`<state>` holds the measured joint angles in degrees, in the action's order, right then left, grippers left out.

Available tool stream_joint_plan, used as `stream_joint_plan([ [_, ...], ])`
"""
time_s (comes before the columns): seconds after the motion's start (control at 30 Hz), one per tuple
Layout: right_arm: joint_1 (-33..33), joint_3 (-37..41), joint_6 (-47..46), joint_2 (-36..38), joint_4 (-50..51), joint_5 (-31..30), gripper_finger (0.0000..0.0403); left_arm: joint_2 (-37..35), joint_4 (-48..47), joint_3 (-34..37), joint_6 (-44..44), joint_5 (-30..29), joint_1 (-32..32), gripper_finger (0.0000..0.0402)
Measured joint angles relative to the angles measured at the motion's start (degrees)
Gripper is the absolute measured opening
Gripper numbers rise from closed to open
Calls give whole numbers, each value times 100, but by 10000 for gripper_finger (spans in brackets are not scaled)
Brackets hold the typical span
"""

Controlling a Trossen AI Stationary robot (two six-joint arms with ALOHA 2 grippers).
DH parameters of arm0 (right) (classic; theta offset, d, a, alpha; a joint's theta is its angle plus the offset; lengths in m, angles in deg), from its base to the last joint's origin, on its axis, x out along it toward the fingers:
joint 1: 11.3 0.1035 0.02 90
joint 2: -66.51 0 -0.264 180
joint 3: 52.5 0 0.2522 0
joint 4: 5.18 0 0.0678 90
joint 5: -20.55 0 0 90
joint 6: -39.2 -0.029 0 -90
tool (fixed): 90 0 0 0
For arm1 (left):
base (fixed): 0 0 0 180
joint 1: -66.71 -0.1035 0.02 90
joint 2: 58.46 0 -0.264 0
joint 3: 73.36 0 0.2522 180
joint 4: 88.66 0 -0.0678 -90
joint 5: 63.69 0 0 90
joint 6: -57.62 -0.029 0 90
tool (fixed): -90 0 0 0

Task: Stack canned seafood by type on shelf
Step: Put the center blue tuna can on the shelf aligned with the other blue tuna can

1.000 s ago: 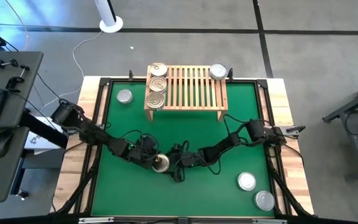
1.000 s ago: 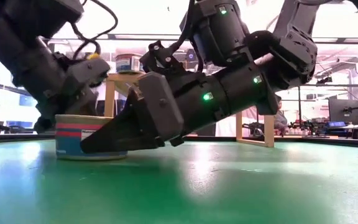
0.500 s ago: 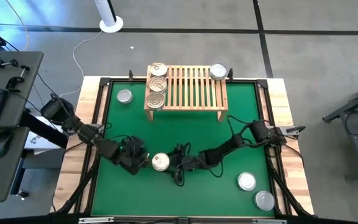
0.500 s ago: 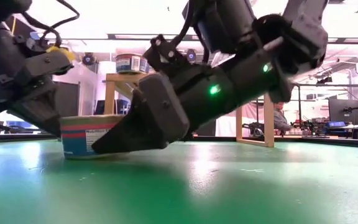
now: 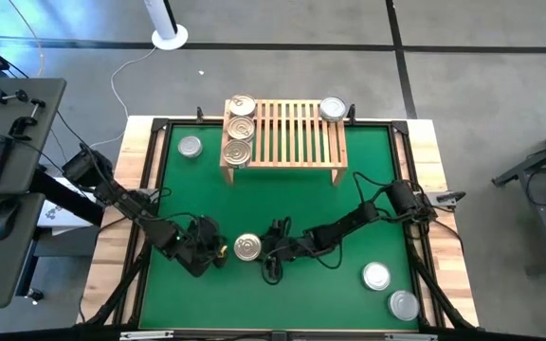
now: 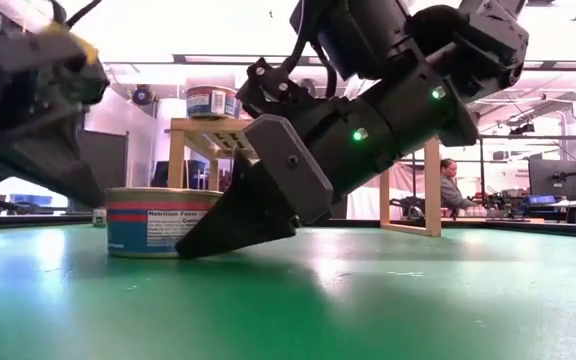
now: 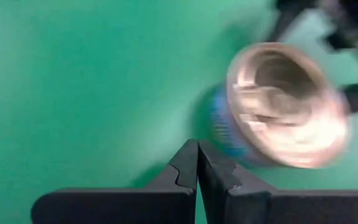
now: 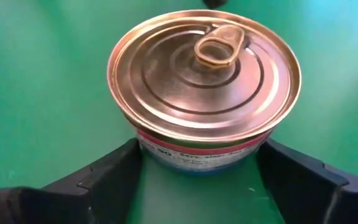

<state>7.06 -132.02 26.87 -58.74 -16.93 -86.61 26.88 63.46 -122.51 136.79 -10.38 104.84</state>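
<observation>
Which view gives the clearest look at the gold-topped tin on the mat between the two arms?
The right wrist view: the gold-topped tin fills it, pull tab, rings and label band clear, between the right end effector fingers. The high view shows only a small disc. The low view shows its side label. The left wrist view is blurred.

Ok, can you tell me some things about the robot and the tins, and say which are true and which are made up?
1. A gold-topped tin sits between the right gripper's jaws. True.
2. The left gripper is wide open. False: its jaws are shut, beside the tin.
3. Three gold-topped tins line the wooden shelf's left end. True.
4. The tin in the middle is lifted in the air. False: it stands on the green mat.
5. Two silver-topped tins sit near the mat's front right corner. True.
</observation>
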Motion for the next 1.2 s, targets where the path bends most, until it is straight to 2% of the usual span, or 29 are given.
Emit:
stream_joint_plan([
  [0.17, -148, 0, -139, 13, 39, 400, 318, 72, 878, 0, -551, 1, -28, 0],
  [0.43, -339, -27, -81, 33, 104, 1035, 394, 312, 1117, -11, -437, -29, -20, 0],
  [0.93, -339, 36, 969, -105, -548, 801, 395, 738, 1589, -11, -552, -263, -153, 0],
  [1.2, -323, 75, 742, -377, -1213, 505, 394, 743, 1545, 3, -593, -507, -141, 0],
])
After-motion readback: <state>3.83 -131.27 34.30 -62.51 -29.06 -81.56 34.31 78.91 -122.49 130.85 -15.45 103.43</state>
